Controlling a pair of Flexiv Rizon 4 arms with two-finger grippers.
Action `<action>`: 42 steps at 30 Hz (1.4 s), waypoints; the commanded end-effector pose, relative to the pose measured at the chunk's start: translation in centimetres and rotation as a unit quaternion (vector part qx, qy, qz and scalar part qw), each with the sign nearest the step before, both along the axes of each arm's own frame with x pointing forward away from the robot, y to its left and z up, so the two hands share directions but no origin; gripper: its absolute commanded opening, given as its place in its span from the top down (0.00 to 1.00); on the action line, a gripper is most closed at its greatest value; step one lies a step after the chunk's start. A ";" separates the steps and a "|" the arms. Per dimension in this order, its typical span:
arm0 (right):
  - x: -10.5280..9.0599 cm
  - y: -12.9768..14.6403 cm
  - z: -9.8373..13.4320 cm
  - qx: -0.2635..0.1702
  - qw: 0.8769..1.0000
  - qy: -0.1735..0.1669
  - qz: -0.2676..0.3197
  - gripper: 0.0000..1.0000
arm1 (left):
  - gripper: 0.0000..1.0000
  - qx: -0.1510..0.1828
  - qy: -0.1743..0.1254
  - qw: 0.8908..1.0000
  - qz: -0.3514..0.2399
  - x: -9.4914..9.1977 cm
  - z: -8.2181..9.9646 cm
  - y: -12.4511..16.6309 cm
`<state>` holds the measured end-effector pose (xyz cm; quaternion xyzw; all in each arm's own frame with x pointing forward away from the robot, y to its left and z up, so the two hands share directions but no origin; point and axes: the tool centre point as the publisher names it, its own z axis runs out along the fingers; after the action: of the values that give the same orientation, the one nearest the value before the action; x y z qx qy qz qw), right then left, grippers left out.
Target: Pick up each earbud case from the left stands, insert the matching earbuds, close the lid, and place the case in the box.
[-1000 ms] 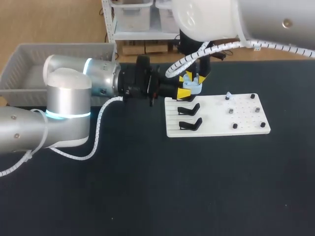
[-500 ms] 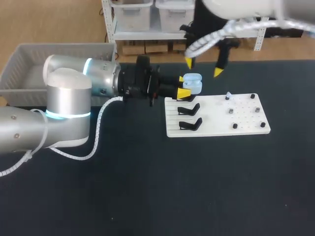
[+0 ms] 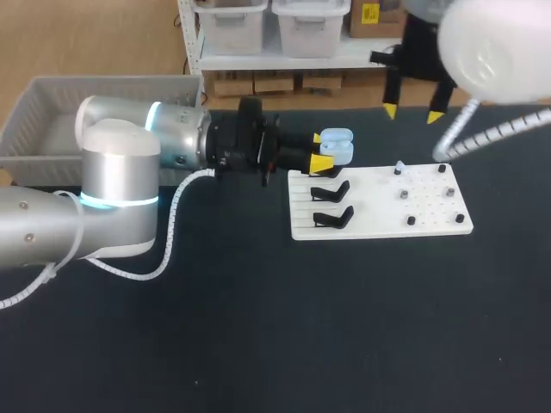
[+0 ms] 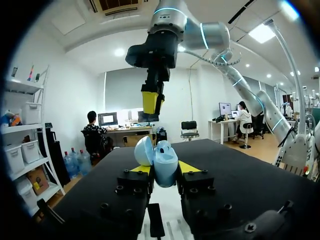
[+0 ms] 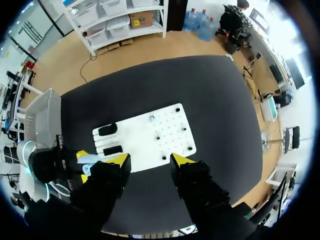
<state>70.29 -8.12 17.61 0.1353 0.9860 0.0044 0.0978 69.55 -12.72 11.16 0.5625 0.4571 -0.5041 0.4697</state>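
A light blue earbud case (image 3: 336, 147) with its lid swung open is held sideways above the far left corner of the white board (image 3: 379, 215). My left gripper (image 3: 322, 151) is shut on it. In the left wrist view the case (image 4: 161, 161) sits between the yellow tips, lid tilted away. My right gripper (image 3: 413, 112) hangs high above the board's far edge, open and holding nothing. From the right wrist view the right gripper (image 5: 150, 160) looks down on the board (image 5: 150, 142) and the case (image 5: 90, 160). Two black stands (image 3: 331, 191) on the board stand bare.
Small pegs and grey pieces (image 3: 402, 194) dot the right half of the board. A grey bin (image 3: 103, 82) stands at the far left of the table behind my left arm. Dark tabletop spreads in front of the board.
My right gripper left the case, opened, and rose up and to the right. The left gripper kept still with the case, whose lid now stands open.
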 end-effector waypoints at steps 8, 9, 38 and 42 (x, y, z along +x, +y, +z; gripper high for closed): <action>2.5 -1.7 -3.8 0.035 0.998 -0.006 0.051 0.24 | 1.00 -0.001 -0.002 1.000 0.003 -0.2 -0.1 0.0; 2.8 -1.7 -4.3 0.039 0.998 -0.005 0.054 0.30 | 1.00 -0.001 -0.002 1.000 0.003 -0.2 -0.1 0.0; 4.2 -1.3 -12.9 0.064 0.995 0.077 0.031 0.53 | 1.00 -0.001 -0.002 1.000 0.003 -0.2 -0.1 0.0; 4.1 -1.6 -13.6 0.070 0.994 0.083 0.023 0.54 | 1.00 -0.001 -0.002 1.000 0.003 -0.2 -0.1 0.0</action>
<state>74.26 -9.55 4.39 0.1187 0.9910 0.0612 0.0084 69.55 -12.72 11.16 0.5625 0.4571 -0.5041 0.4697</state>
